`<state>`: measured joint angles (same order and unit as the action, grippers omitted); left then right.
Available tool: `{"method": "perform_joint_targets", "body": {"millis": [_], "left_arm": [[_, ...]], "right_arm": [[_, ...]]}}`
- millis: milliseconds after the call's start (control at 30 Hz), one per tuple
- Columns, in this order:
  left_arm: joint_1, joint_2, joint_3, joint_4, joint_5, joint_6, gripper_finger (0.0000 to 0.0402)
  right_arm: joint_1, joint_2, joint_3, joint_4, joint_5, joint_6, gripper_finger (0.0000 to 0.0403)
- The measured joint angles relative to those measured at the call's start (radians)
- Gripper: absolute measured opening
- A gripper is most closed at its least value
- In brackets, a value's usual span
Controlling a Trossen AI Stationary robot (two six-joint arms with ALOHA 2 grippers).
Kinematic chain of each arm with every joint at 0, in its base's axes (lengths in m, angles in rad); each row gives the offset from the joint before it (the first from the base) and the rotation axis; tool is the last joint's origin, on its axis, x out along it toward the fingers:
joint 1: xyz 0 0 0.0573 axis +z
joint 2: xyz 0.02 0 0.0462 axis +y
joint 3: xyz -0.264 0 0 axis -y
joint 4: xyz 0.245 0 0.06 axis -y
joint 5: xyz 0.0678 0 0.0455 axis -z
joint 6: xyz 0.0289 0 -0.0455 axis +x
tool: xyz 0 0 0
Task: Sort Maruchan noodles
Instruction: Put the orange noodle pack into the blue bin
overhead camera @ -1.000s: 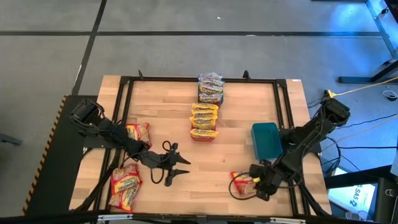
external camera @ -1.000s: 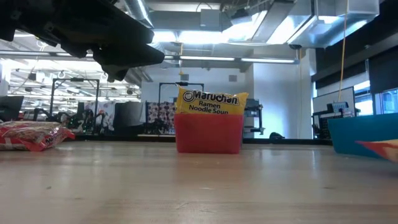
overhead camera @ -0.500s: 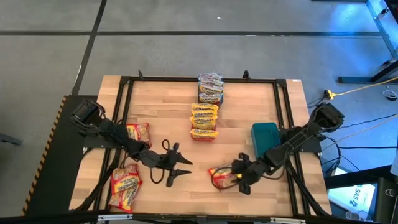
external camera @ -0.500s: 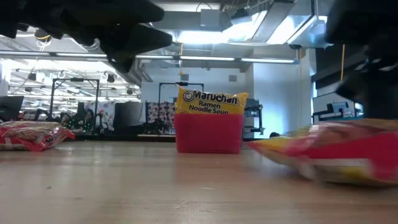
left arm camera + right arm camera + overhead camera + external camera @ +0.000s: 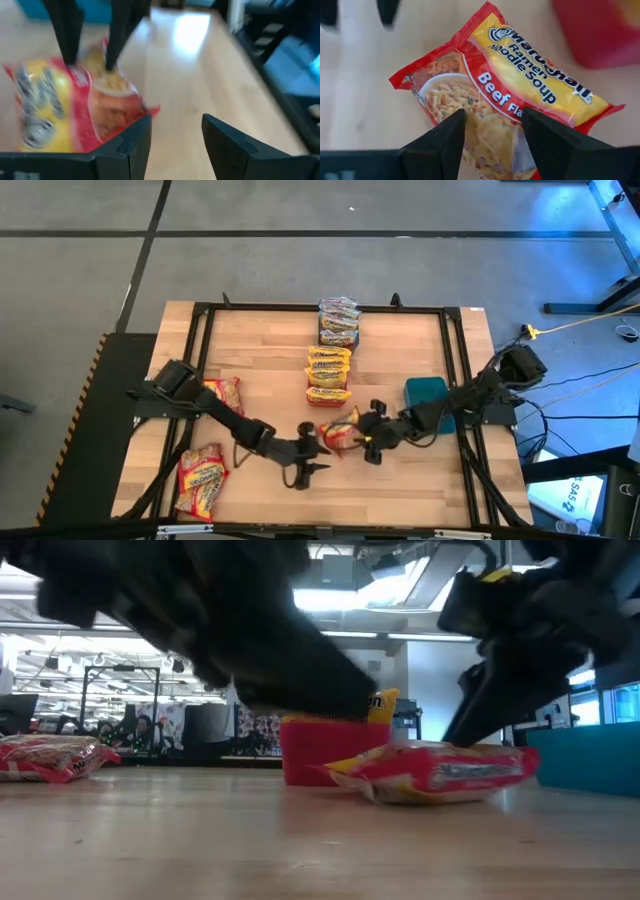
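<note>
My right gripper (image 5: 356, 435) is shut on a red-and-yellow beef Maruchan noodle packet (image 5: 337, 432) near the table's middle, just on the near side of the red bin (image 5: 327, 396). My left gripper (image 5: 316, 459) stands open close to the packet's near left side, with nothing between its fingers (image 5: 131, 146). In the left wrist view the packet (image 5: 65, 107) lies beside that left-hand finger. Three more packets (image 5: 222, 393) (image 5: 202, 478) lie flat on the table at the left. My right gripper pinches one end of the packet (image 5: 492, 131) between its two fingers (image 5: 445, 142). The fingers slant down onto it from the table's right side (image 5: 111, 60). The packet lies nearly level (image 5: 435, 772), low over the wood; whether it rests on the table, I cannot tell.
A row of bins runs from the middle to the far edge: the red bin, an orange-labelled stack (image 5: 329, 365) and a bluish stack (image 5: 338, 323). A teal bin (image 5: 428, 402) stands at the right, behind my right gripper. Bare wood lies along the near edge.
My right gripper has carried the packet from the near right corner toward the table's left and a little toward the far edge, turning as it went; the packet now sits by the red bin. My left gripper has moved toward the table's right, closing in on the packet.
</note>
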<state>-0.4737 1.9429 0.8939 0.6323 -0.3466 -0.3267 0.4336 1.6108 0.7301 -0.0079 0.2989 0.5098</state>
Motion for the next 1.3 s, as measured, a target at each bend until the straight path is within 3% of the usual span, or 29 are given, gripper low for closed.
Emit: {"method": "perform_joint_targets", "body": {"millis": [200,300,467,567,867,1100,1200,1300], "left_arm": [[0.035,0.046,0.074,-0.184,-0.019,-0.091,0.017],[0.046,0.047,0.074,-0.197,-0.063,-0.117,0.0169],[0.059,0.046,0.074,-0.214,-0.109,-0.145,0.0169],[0.066,0.046,0.074,-0.257,-0.124,-0.17,0.0169],[0.087,0.046,0.074,-0.388,-0.22,-0.275,0.0169],[0.087,0.016,0.073,-0.421,-0.268,-0.278,0.0169],[0.072,-0.024,0.073,-0.457,-0.272,-0.293,0.0169],[0.039,-0.057,0.073,-0.438,-0.27,-0.276,0.0169]], "right_arm": [[-0.015,-0.012,0.06,-0.015,0.015,-0.079,0.0197],[-0.002,-0.022,0.11,-0.16,0.033,-0.096,0.0197],[-0.003,-0.022,0.131,-0.429,0.183,-0.024,0.0197],[-0.011,-0.022,0.096,-0.413,0.187,-0.012,0.0197],[0.064,-0.022,0.057,-0.195,-0.049,0.063,0.0198],[0.119,-0.022,0.059,0.032,-0.144,0.006,0.0198],[0.114,-0.049,0.082,-0.017,-0.142,-0.02,0.0198],[0.084,-0.108,0.111,-0.12,-0.054,-0.025,0.0198]]}}
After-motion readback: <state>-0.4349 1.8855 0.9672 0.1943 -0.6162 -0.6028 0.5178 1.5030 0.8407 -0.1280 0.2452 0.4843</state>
